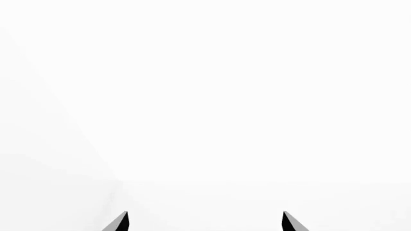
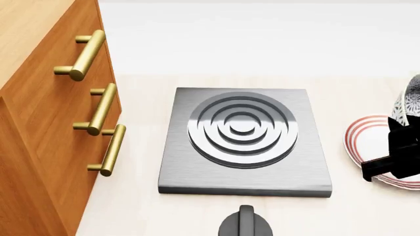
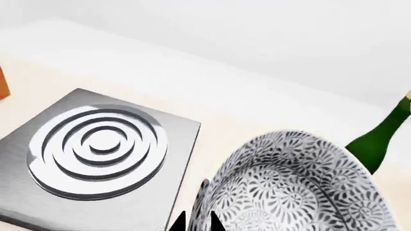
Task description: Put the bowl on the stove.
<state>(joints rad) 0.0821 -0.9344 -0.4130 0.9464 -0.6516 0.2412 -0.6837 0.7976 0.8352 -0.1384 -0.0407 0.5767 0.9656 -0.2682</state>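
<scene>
The bowl (image 3: pixel 295 187), white with a dense grey-blue floral pattern, fills the near part of the right wrist view. My right gripper (image 3: pixel 196 222) is shut on its rim, one black fingertip on each side of the wall. In the head view the bowl (image 2: pixel 410 101) shows partly at the right edge, tilted, with the right gripper (image 2: pixel 396 129) below it. The stove (image 2: pixel 196 167), a dark grey square slab with a ringed burner, lies to the bowl's left and also shows in the right wrist view (image 3: pixel 160 192). My left gripper (image 1: pixel 205 220) is open and empty, facing plain white.
A white plate with red rings (image 2: pixel 367 142) lies under the bowl, right of the stove. A black round knob (image 2: pixel 245 223) sits in front of the stove. A wooden cabinet (image 2: pixel 46 128) with brass handles stands at the left. A green bottle (image 3: pixel 378 139) stands beyond the bowl.
</scene>
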